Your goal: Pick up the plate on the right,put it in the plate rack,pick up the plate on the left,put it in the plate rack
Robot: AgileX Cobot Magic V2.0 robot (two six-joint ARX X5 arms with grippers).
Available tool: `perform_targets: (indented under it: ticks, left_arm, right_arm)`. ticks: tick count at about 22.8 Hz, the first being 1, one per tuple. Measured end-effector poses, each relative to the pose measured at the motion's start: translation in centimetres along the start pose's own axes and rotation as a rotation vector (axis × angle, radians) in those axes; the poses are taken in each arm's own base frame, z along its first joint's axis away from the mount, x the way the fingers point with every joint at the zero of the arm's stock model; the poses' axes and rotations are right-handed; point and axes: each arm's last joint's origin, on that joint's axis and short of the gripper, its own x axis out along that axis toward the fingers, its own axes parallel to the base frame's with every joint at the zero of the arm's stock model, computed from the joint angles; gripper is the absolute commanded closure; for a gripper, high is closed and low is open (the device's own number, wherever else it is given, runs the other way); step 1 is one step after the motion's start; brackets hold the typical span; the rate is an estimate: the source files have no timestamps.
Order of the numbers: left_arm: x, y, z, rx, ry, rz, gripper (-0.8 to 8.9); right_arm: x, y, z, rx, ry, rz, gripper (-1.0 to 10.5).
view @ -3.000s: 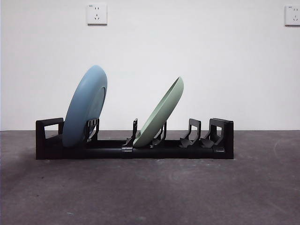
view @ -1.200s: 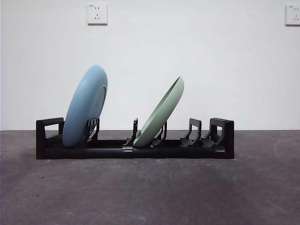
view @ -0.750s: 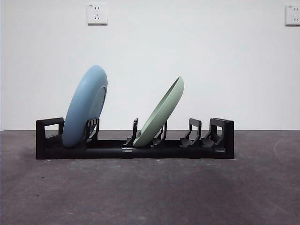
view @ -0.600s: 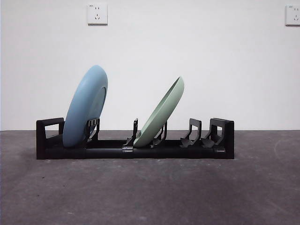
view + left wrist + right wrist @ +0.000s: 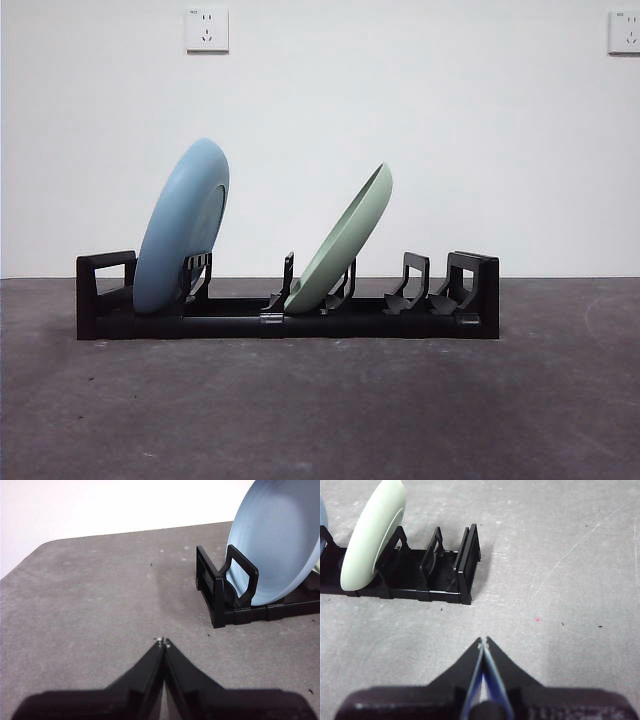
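Left gripper: jaws pressed together, empty, above bare table, near the rack's left end.
Right gripper: jaws together, nothing held, over the table off the rack's right end.
Plate rack: on the table, holding both plates.
Blue plate: leaning in the left end slot.
Green plate: tilted steeply right, mid-rack.
Front view only: both plates uncropped, two wall sockets; no arms.
Wrist views only: both grippers.

blue plate cropped, rack cropped
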Motion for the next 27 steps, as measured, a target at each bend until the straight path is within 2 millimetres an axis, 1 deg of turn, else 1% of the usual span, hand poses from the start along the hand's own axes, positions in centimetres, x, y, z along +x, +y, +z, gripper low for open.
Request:
perform_targets:
  ticks: [7, 11, 13, 15, 17, 19, 22, 27]
  left_arm:
    - [0.0, 0.0, 0.0, 0.000, 0.000, 0.000, 8.16]
    - [0.0, 0.0, 0.0, 0.000, 0.000, 0.000, 8.16]
    - [0.0, 0.0, 0.0, 0.000, 0.000, 0.000, 8.16]
    - [0.0, 0.0, 0.0, 0.000, 0.000, 0.000, 8.16]
    - [0.0, 0.0, 0.0, 0.000, 0.000, 0.000, 8.16]
    - [0.0, 0.0, 0.0, 0.000, 0.000, 0.000, 8.16]
    - [0.0, 0.0, 0.0, 0.000, 0.000, 0.000, 8.16]
    - [0.0, 0.0, 0.0, 0.000, 0.000, 0.000, 8.16]
  right_arm:
    - [0.0, 0.0, 0.0, -0.003, 0.000, 0.000, 9.4]
    - [-0.3, 0.0, -0.1, -0.045, -0.011, 0.000, 9.4]
    - [-1.3, 0.0, 0.4, -0.066, -0.112, 0.008, 9.4]
    - [-2.7, 0.0, 1.5, -0.087, -0.293, 0.011, 9.4]
    - [-4.1, -0.2, 1.9, -0.134, -0.447, 0.035, 9.4]
    - [-4.2, -0.7, 1.4, -0.177, -0.515, 0.048, 9.4]
    - [-3.0, -1.5, -1.0, -0.171, -0.490, -0.032, 9.4]
    - [-1.3, -1.8, -4.4, -0.167, -0.465, -0.040, 9.4]
